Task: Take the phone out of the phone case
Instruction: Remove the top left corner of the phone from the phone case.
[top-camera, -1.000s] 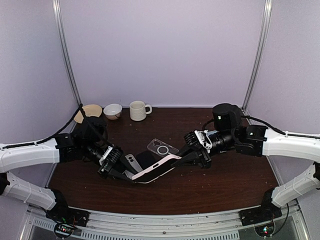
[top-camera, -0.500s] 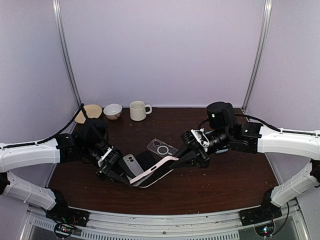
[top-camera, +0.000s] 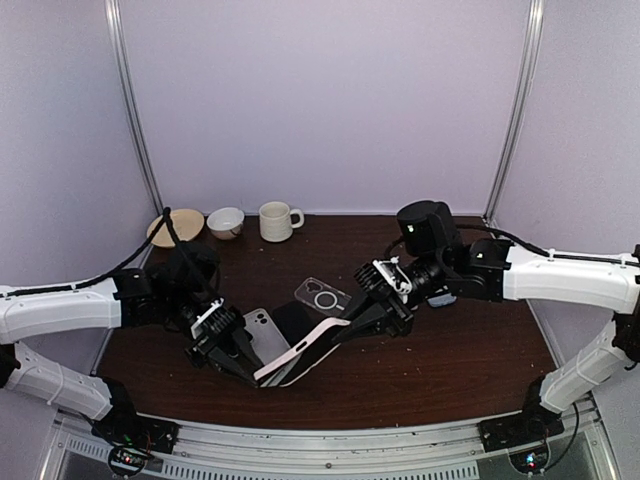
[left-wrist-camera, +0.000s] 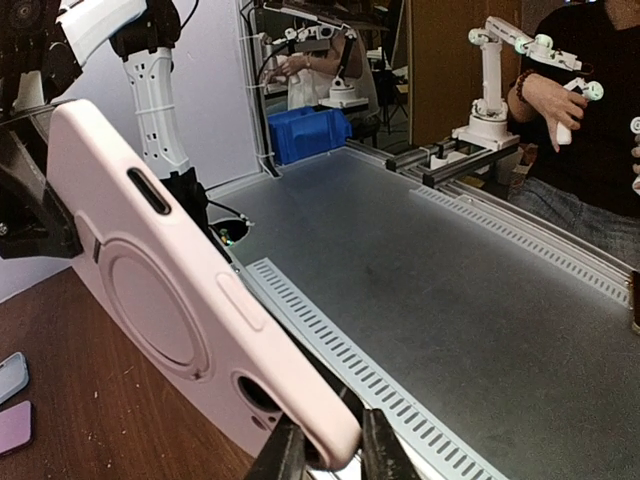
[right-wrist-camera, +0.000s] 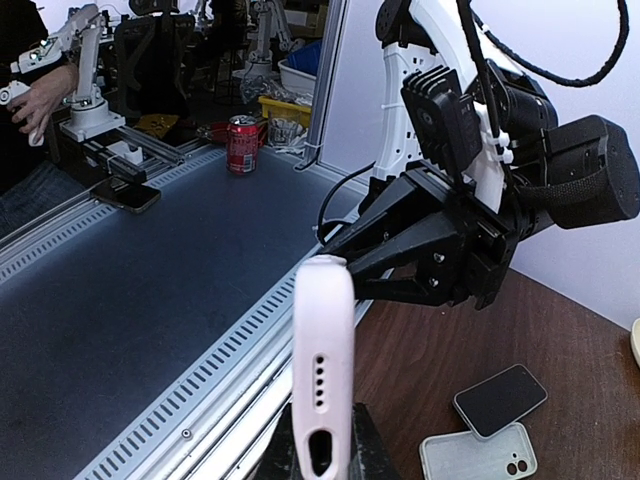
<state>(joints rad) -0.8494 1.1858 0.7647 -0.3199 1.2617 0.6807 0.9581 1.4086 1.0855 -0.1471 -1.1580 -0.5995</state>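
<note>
While the left gripper (left-wrist-camera: 328, 452) pinches the lower corner of the pink phone case (top-camera: 305, 347), its fingers nearly together on that corner, we see the case raised over the tabletop (top-camera: 450, 370) and tilted, left end lower than right. A dark face shows along the case's underside; we cannot tell whether the phone sits inside. Just behind the case, lying flat, are a pale case (top-camera: 264, 334), a black phone (top-camera: 292, 318) and a clear case (top-camera: 325, 296). At the case's right end, the right gripper (top-camera: 352, 322) clamps narrowly on the edge with the charging port. Far behind the case stands a mug (top-camera: 277, 221).
</note>
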